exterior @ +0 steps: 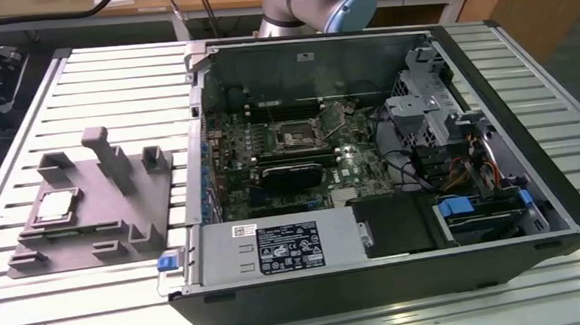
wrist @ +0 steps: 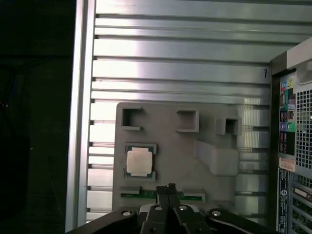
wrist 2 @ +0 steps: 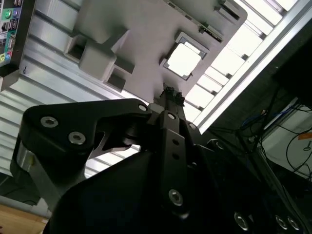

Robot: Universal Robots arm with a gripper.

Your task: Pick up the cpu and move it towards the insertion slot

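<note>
While the cpu [wrist: 139, 162] lies flat in a recess of the grey fixture block [wrist: 165, 131] on the slatted table [wrist: 170, 63], the gripper [wrist: 169, 188] hangs clear of it, fingertips pressed together on nothing. The insertion slot [exterior: 294, 137] sits well apart, inside the open computer case [exterior: 379, 293].

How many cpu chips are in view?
1. The cpu lies in a recess of the grey fixture block, at the exterior view's left of the computer case. The case could hide more.

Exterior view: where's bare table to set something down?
Bare slats between the fixture and the far edge; a strip on the exterior view's right of the case. Crowded: the fixture, holding the cpu, and inside the case.
</note>
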